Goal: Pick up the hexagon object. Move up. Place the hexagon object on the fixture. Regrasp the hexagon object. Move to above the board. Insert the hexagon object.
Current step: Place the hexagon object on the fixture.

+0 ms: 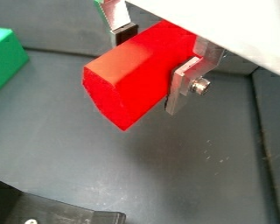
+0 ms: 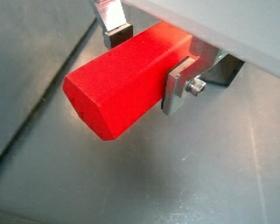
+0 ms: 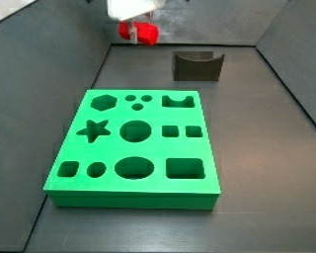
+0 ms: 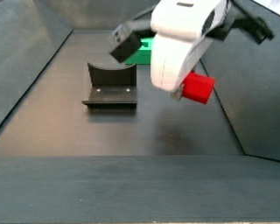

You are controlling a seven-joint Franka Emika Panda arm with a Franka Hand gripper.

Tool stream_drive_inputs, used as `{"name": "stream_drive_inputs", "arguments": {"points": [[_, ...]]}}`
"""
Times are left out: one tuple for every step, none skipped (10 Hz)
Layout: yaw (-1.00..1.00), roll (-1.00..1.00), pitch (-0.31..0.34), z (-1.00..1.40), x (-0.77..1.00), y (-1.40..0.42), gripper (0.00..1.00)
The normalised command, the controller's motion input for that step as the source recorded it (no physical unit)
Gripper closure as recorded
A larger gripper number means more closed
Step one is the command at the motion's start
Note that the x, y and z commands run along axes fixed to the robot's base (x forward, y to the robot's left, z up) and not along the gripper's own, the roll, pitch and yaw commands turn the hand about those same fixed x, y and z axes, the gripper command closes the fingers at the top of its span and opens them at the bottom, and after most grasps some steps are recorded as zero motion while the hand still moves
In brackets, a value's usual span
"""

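My gripper (image 1: 157, 54) is shut on the red hexagon object (image 1: 133, 77), which sticks out from between the silver fingers (image 2: 178, 85) in both wrist views. In a side view the hexagon object (image 3: 145, 34) hangs above the floor at the far end, left of the dark fixture (image 3: 197, 65). From the opposite side view the gripper (image 4: 184, 70) holds the hexagon object (image 4: 199, 89) in the air to the right of the fixture (image 4: 109, 87). The green board (image 3: 137, 152) lies flat on the floor by one wall, apart from the gripper.
Grey walls enclose the dark floor on all sides. A corner of the board (image 1: 4, 54) shows in a wrist view, and part of the fixture (image 1: 55, 213) shows below the held piece. The board (image 4: 142, 51) peeks out behind the arm.
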Motion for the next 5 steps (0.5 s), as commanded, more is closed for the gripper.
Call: {"name": "stream_drive_inputs", "arguments": {"points": [[0.01, -0.01, 0.014, 1.0, -0.02, 0.0, 1.0], [0.01, -0.02, 0.012, 1.0, -0.02, -0.01, 1.0], [0.02, -0.02, 0.011, 1.0, -0.02, -0.01, 1.0], [0.02, -0.03, 0.014, 1.0, -0.02, -0.01, 1.0], [0.02, -0.04, 0.016, 0.88, -0.02, -0.01, 1.0]]}}
